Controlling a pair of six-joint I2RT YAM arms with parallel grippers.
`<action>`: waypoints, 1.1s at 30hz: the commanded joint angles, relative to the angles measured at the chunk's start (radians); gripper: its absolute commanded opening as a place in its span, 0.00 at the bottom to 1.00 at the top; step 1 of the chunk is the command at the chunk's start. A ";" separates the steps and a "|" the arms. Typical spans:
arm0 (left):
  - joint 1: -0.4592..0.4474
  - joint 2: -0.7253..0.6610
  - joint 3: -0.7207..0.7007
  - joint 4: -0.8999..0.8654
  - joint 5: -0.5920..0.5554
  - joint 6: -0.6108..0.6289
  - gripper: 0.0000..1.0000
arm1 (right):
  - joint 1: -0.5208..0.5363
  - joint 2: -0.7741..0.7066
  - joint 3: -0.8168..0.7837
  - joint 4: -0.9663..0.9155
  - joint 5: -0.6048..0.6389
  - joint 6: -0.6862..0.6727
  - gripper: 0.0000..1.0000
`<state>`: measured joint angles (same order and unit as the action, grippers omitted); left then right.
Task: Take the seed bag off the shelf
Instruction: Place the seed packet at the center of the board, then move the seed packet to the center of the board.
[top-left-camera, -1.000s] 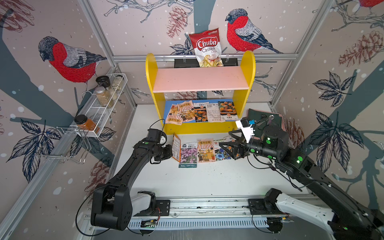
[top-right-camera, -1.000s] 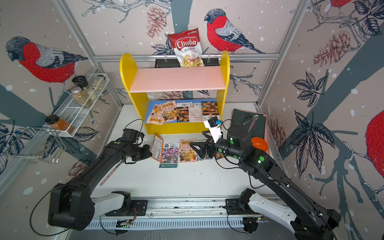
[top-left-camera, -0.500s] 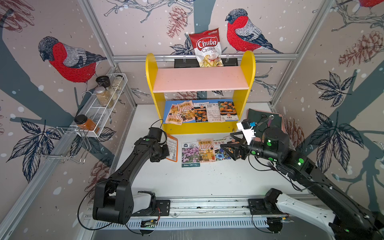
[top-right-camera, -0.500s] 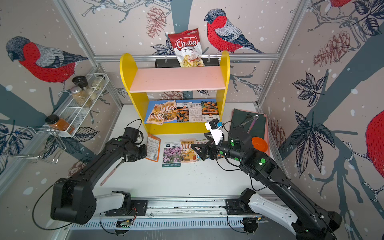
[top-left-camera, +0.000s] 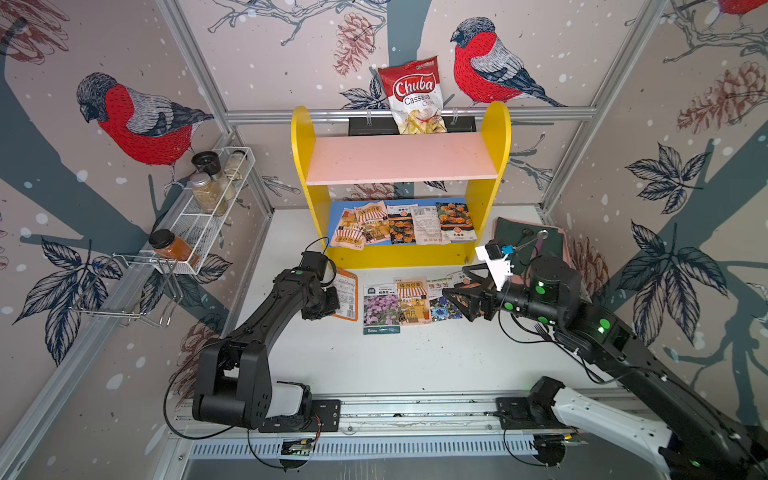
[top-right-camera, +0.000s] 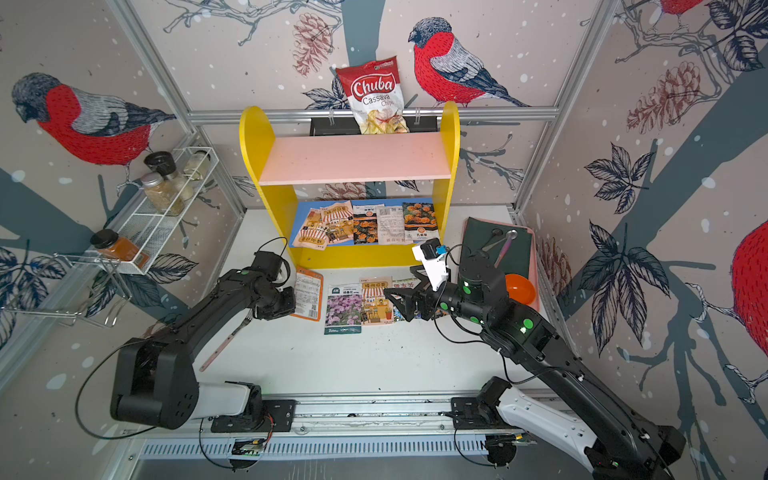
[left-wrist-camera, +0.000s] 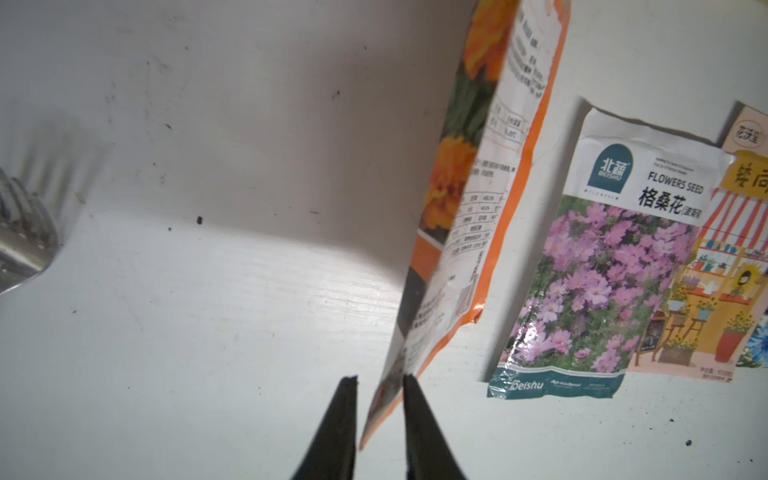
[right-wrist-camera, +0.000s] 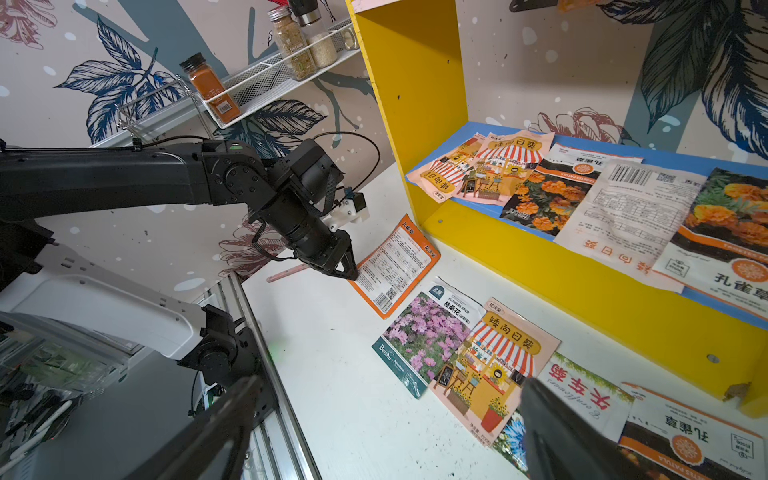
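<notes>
Releasing with the left gripper (left-wrist-camera: 379, 380): parting the jaws narrowly around a corner of the orange seed packet (top-left-camera: 346, 294), pinched tight and standing on edge a second ago, now tipping down onto the white table (top-left-camera: 374, 361) just in front of the shelf (top-left-camera: 401, 259), beside the purple flower packet (top-left-camera: 381, 309). Probably finishing this packet's removal, while leaving several more on the blue lower board (top-left-camera: 336, 215). Keeping the right gripper (top-left-camera: 459, 305) spread wide and empty above the row's other end. Not showing clearly: orange packet flat or still leaning. Hiding the left fingertips behind the wrist in both top views; cutting off a fork (left-wrist-camera: 20, 241) at the left wrist view's edge.
</notes>
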<state>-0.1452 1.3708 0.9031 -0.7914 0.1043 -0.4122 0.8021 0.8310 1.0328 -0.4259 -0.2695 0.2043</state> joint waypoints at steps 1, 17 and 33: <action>0.002 0.010 0.026 -0.019 -0.049 0.009 0.45 | 0.000 -0.002 0.000 0.010 0.006 -0.014 0.99; -0.194 -0.152 0.066 0.001 -0.033 -0.067 0.96 | 0.000 0.007 0.000 0.010 0.056 0.007 1.00; -0.454 -0.040 -0.143 0.530 0.175 -0.346 0.96 | 0.000 -0.001 0.026 0.003 0.113 0.027 1.00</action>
<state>-0.5861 1.2926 0.7624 -0.3809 0.2649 -0.7101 0.8021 0.8310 1.0496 -0.4282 -0.1654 0.2138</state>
